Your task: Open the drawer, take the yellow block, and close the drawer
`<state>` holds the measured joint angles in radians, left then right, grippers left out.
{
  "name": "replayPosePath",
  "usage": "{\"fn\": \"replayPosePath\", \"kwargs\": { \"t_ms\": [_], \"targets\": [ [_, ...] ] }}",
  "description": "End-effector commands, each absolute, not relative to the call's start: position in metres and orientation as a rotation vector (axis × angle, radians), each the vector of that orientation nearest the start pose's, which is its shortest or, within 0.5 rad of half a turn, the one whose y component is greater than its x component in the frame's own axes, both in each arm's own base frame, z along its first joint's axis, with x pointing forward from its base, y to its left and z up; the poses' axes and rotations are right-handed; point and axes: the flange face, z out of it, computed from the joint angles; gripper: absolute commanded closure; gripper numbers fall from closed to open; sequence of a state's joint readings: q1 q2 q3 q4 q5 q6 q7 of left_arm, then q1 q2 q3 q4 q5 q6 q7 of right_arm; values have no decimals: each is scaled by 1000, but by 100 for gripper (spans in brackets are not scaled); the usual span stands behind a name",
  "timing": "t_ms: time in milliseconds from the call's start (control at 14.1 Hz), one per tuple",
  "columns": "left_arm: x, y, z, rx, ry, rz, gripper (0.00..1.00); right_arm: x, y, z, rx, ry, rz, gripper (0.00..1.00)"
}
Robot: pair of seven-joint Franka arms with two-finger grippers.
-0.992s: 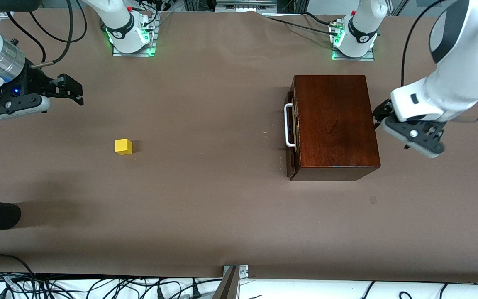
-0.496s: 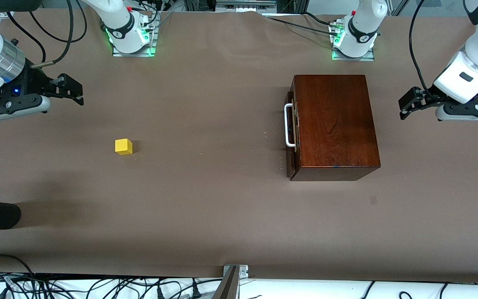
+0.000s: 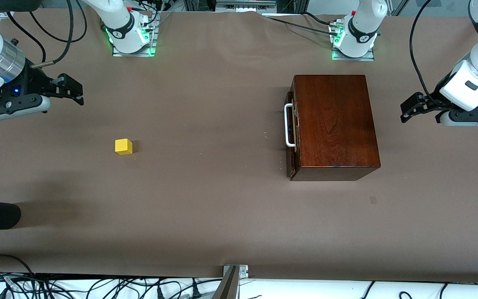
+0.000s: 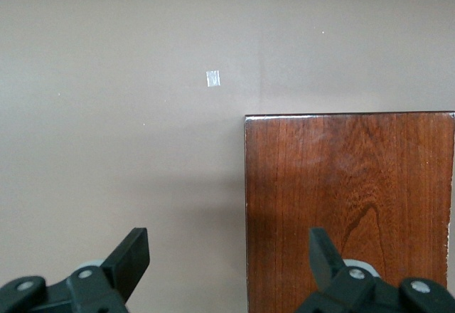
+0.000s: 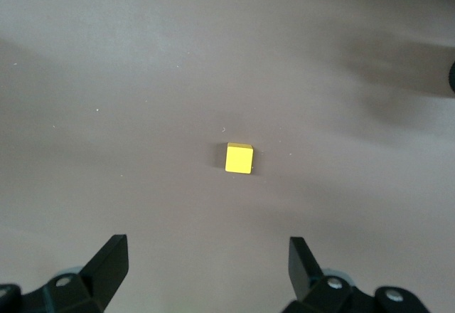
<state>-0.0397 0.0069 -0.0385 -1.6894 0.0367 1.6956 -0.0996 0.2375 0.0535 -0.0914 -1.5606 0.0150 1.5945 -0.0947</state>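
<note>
I have both arms pulled back with nothing in hand. The drawer looks shut or nearly so, its dark front close against the reddish-brown wooden box, with the white loop handle facing the right arm's end of the table. The yellow block already sits out on the brown table cover, well apart from the box, toward the right arm's end.

The right gripper hangs over the table near that end, its 2 fingers spread wide; in the right wrist view the block lies ahead of them, between their lines. The left gripper hovers over the table at the left arm's end, beside the box; its wrist view shows its fingers spread wide and empty, 1 of them over the box's top.

My read: the block is light, rigid and flat-sided, so I'd pinch 2 opposite faces squarely. The polished box may slide, so I'd move the drawer by its loop handle, keeping the force in line with the drawer.
</note>
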Motion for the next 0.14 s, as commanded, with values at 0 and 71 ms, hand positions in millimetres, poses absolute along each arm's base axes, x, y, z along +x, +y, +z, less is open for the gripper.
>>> {"fn": "replayPosePath", "kwargs": {
  "t_ms": [0,71],
  "targets": [
    [559,-37,577,-3126,-55,17,0,564,87,608,-3113,-374,31,0],
    [559,-37,577,-3126,-55,17,0,564,87,607,-3112,-372,34,0]
  ]
}}
